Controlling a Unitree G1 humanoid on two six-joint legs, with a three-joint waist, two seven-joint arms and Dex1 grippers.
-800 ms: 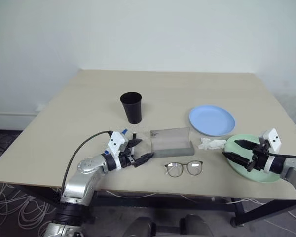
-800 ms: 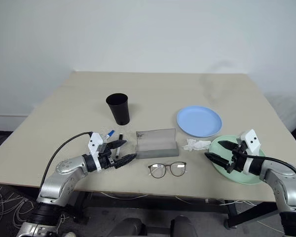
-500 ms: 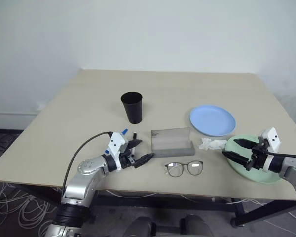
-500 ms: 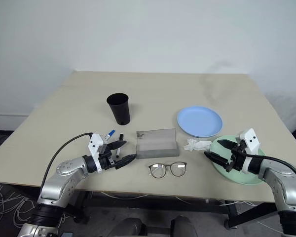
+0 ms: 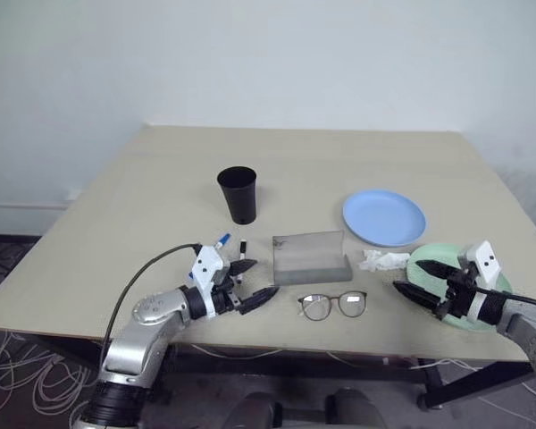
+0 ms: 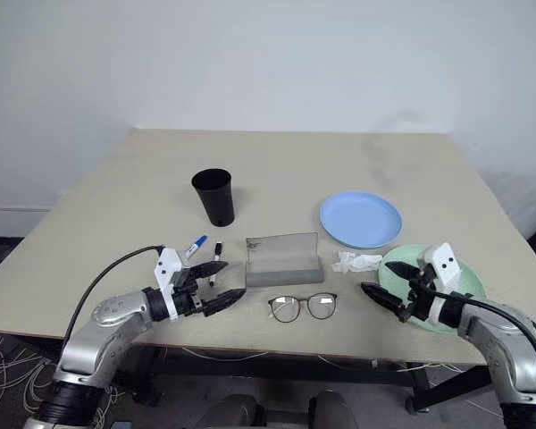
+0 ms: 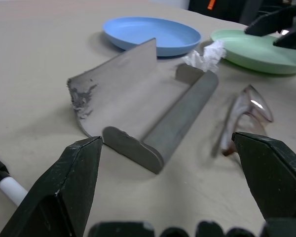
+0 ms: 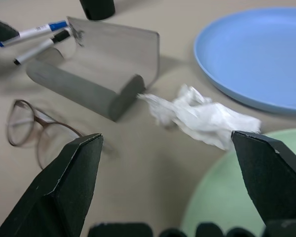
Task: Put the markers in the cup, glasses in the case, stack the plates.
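A grey, flat, hinged case lies open near the front of a beige table, its lid standing up behind its trough. Just in front of the case rest round-lensed glasses with a thin dark wire frame, lenses facing forward. To the case's left lie two slim white markers, one with a blue cap and one with a black cap, side by side and close to the case. Behind the case and to its left stands a tall black tapered plastic cup, upright. To the case's right sits a crumpled white tissue; beyond it and farther back is a light blue round plate, while a mint green round plate lies near the table's front right edge, apart from the blue one. The robot's left gripper hovers in front of the markers, left of the case, its black fingers spread wide with nothing between them. The right gripper hangs over the green plate's near rim, right of the glasses, likewise spread wide and holding nothing.
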